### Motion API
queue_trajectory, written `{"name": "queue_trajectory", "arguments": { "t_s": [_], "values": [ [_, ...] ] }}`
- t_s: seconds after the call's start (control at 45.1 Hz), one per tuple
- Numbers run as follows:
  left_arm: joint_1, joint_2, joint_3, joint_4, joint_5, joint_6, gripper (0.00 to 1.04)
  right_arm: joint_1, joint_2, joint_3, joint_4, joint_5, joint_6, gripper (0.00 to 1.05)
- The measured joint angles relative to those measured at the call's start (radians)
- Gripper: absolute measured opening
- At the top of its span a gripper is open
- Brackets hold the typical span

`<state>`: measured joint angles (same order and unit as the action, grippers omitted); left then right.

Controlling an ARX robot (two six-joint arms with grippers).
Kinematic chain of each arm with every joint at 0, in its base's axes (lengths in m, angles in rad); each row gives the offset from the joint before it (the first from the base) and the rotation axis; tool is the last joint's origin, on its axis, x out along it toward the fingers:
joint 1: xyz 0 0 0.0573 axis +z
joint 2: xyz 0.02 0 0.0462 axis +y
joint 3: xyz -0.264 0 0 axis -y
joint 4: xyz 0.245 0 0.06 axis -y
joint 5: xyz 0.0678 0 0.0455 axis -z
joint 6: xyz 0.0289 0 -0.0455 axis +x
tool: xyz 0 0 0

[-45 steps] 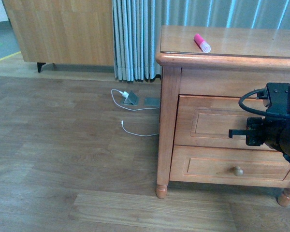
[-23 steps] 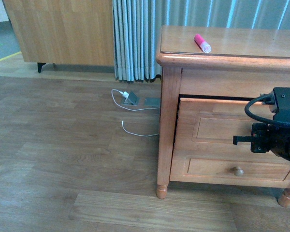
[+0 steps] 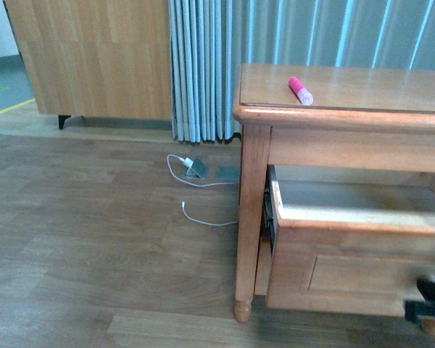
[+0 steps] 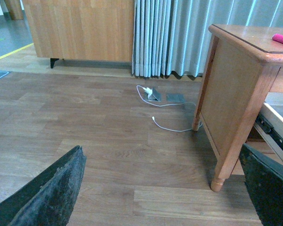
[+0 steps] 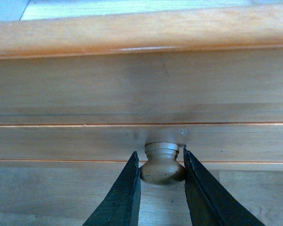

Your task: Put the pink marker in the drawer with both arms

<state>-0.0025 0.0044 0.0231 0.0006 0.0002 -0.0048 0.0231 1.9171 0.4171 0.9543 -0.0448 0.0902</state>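
Plainly, the right gripper [image 5: 160, 156] is clamped on the small round knob [image 5: 161, 165]. Its two black fingers press either side of the knob's neck, which is the only hold the drawer [image 3: 359, 270] offers for pulling. The drawer stands well out of the cabinet [image 3: 251, 217], and the gripper sits low at the drawer front with the open cavity just above and behind it.

The left gripper [image 4: 161, 157] is spread wide and carries nothing. It hangs over bare floor [image 4: 99, 136], well apart from the cabinet's side panel ahead of it. Judging by the task, it is free so that it can fetch the marker while the other arm keeps the drawer open.

The pink marker [image 3: 300, 90] lies on its side on the cabinet top. It is above the right gripper, toward the robot's left, and well apart from both grippers, with nothing touching it.

From the front view, the drawer's upper rim, pale inner walls and floor show. Nothing can be seen inside, and the floor of the drawer is in view over its own front. The placing step itself is not yet begun.
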Motion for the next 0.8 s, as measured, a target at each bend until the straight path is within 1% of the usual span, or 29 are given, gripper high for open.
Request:
{"name": "queue_trajectory", "arguments": {
  "t_s": [0.044, 0.067, 0.089, 0.111, 0.133, 0.244, 0.266, 0.311, 0.4, 0.51, 0.533, 0.599, 0.71, 0.799],
  "values": [
    [0.000, 0.000, 0.000, 0.000, 0.000, 0.000, 0.99, -0.005, -0.018, -0.029, 0.000, -0.010, 0.000, 0.21],
    [0.000, 0.000, 0.000, 0.000, 0.000, 0.000, 0.99, -0.009, -0.028, -0.043, 0.000, -0.013, -0.006, 0.23],
    [0.000, 0.000, 0.000, 0.000, 0.000, 0.000, 0.99, -0.010, -0.033, -0.049, 0.000, -0.014, -0.008, 0.26],
    [0.000, 0.000, 0.000, 0.000, 0.000, 0.000, 0.99, -0.013, -0.041, -0.060, -0.002, -0.017, -0.009, 0.33],
    [0.000, 0.000, 0.000, 0.000, 0.000, 0.000, 0.99, -0.013, -0.042, -0.062, -0.002, -0.018, -0.010, 0.34],
    [0.000, 0.000, 0.000, 0.000, 0.000, 0.000, 0.99, -0.034, -0.085, -0.109, -0.051, -0.048, -0.016, 0.53],
    [0.000, 0.000, 0.000, 0.000, 0.000, 0.000, 0.99, -0.042, -0.111, -0.117, -0.079, -0.057, -0.016, 0.59],
    [0.000, 0.000, 0.000, 0.000, 0.000, 0.000, 0.99, -0.055, -0.160, -0.126, -0.123, -0.074, -0.018, 0.66],
    [0.000, 0.000, 0.000, 0.000, 0.000, 0.000, 0.99, -0.080, -0.263, -0.135, -0.212, -0.113, -0.020, 0.76],
    [0.000, 0.000, 0.000, 0.000, 0.000, 0.000, 0.99, -0.133, -0.483, -0.138, -0.402, -0.180, -0.027, 0.94],
    [0.000, 0.000, 0.000, 0.000, 0.000, 0.000, 0.99, -0.151, -0.554, -0.138, -0.463, -0.201, -0.027, 0.98],
    [0.000, 0.000, 0.000, 0.000, 0.000, 0.000, 0.99, -0.191, -0.723, -0.136, -0.607, -0.252, -0.027, 0.96],
    [0.000, 0.000, 0.000, 0.000, 0.000, 0.000, 0.99, -0.252, -0.969, -0.111, -0.816, -0.339, -0.029, 0.96],
    [0.000, 0.000, 0.000, 0.000, 0.000, 0.000, 0.99, -0.291, -1.099, -0.087, -0.927, -0.395, -0.031, 0.96]
  ]
}}
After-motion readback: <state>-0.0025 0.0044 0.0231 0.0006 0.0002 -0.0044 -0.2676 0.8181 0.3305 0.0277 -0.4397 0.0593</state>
